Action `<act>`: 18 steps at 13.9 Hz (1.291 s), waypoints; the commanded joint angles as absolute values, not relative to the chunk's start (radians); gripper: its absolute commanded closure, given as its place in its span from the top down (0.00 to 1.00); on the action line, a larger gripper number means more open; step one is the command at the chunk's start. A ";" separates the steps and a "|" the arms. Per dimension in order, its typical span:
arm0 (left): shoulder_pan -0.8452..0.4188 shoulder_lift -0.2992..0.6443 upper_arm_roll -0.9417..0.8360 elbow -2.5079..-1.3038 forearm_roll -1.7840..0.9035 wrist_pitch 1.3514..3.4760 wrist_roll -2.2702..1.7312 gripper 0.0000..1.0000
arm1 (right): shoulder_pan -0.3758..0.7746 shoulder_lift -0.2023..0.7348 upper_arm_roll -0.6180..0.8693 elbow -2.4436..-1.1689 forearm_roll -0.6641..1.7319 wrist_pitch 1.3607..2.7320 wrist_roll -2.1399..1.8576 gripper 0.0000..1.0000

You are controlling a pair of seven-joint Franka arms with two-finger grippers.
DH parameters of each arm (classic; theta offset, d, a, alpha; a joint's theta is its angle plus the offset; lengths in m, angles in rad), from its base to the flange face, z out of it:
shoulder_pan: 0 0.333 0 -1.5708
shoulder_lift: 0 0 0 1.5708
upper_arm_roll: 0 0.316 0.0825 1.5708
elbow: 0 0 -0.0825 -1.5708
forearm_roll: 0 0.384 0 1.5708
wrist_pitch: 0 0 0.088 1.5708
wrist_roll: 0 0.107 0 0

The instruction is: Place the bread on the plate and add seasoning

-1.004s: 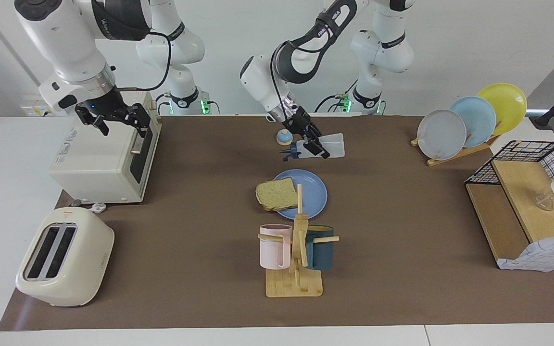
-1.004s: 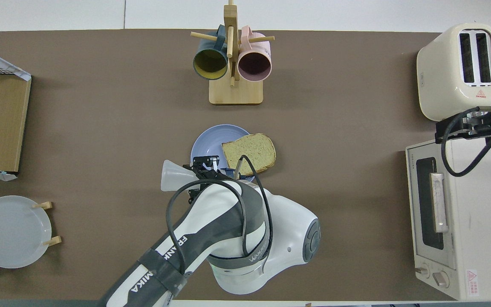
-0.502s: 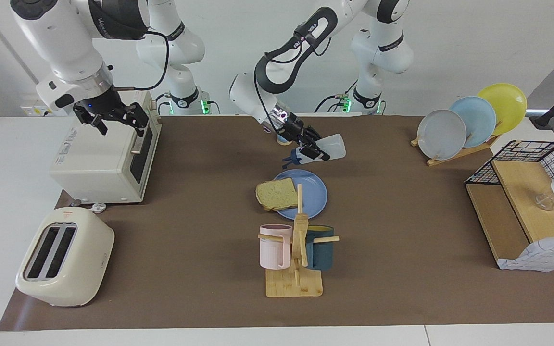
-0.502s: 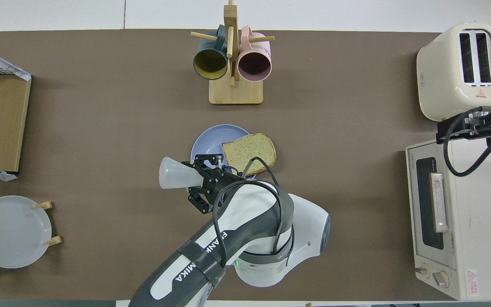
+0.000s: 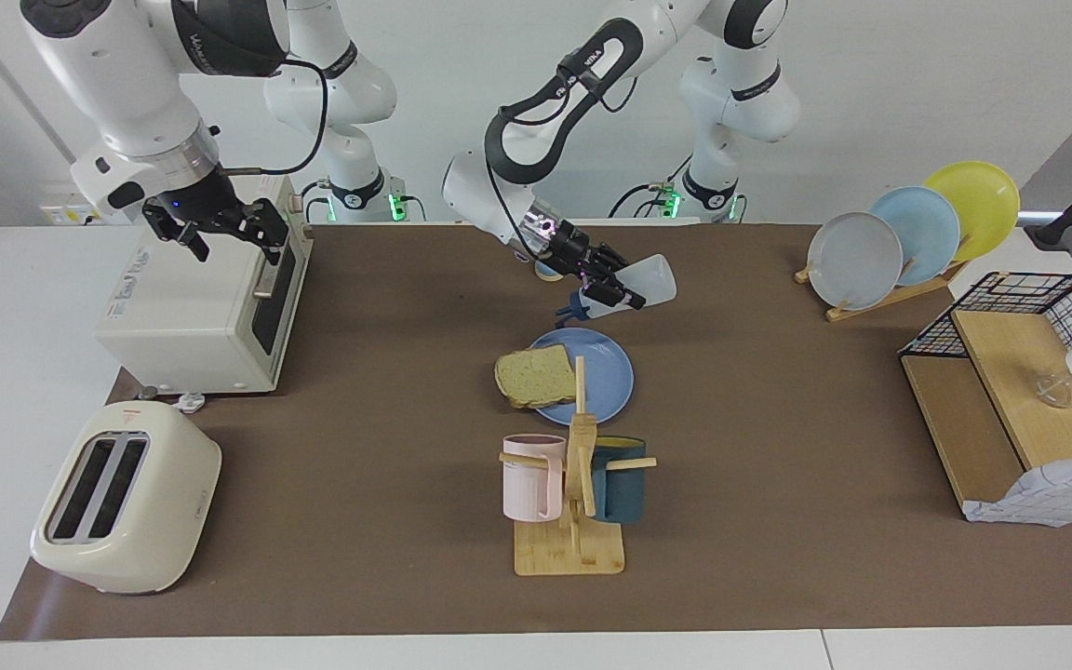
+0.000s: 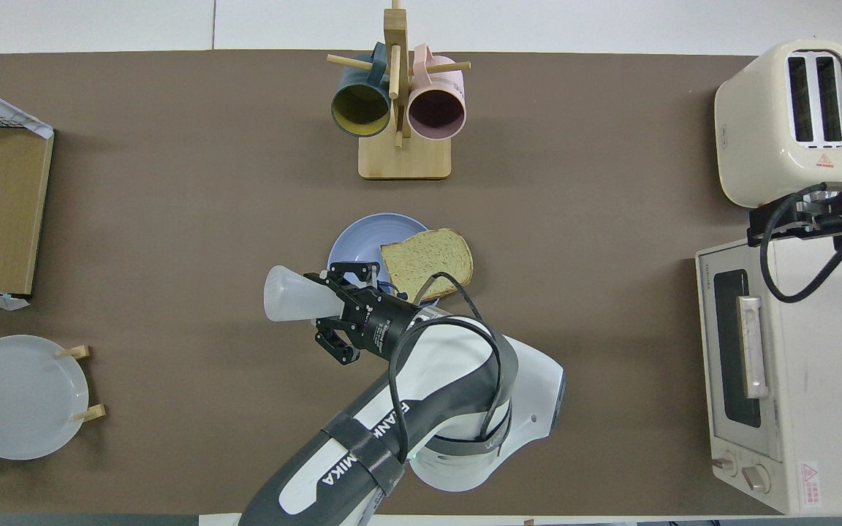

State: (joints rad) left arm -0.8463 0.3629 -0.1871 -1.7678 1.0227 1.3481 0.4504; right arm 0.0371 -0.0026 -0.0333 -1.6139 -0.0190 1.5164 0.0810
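The periwinkle plate (image 5: 609, 380) (image 6: 354, 245) lies mid-table. The bread (image 5: 536, 375) (image 6: 427, 261) rests half on it and overhangs the rim toward the right arm's end. My left gripper (image 5: 607, 289) (image 6: 338, 310) is shut on the seasoning (image 5: 644, 281) (image 6: 289, 294), a translucent bottle. The bottle is tipped on its side in the air, its dark cap (image 5: 581, 304) pointing down over the plate's rim nearest the robots. My right gripper (image 5: 218, 233) (image 6: 788, 223) hangs open over the toaster oven, waiting.
The white toaster oven (image 5: 192, 307) and a cream toaster (image 5: 122, 498) stand at the right arm's end. A mug tree (image 5: 578, 484) with two mugs stands beside the plate, farther from the robots. A plate rack (image 5: 908, 233) and a wire shelf (image 5: 1011, 391) occupy the left arm's end. A small bell (image 5: 547, 271) sits under the left wrist.
The left wrist has turned, lifting the bottle's base higher and swinging it toward the left arm's end, so the cap points more steeply down. The right arm has barely moved.
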 commanded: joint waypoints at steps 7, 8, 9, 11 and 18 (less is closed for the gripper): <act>-0.868 0.521 -0.170 -1.703 1.202 1.152 0.445 0.00 | 0.028 -0.020 -0.031 -1.634 0.000 1.529 0.052 1.00; -0.862 0.523 -0.170 -1.700 1.212 1.146 0.445 0.00 | 0.028 -0.020 -0.031 -1.634 0.000 1.529 0.051 1.00; -0.858 0.526 -0.170 -1.697 1.215 1.147 0.445 0.00 | 0.028 -0.020 -0.031 -1.634 0.000 1.529 0.052 1.00; -0.856 0.526 -0.170 -1.697 1.218 1.150 0.443 0.00 | 0.029 -0.020 -0.031 -1.634 0.000 1.529 0.052 1.00; -0.782 0.535 -0.167 -1.691 1.371 1.190 0.445 0.00 | 0.028 -0.020 -0.031 -1.634 0.000 1.529 0.052 1.00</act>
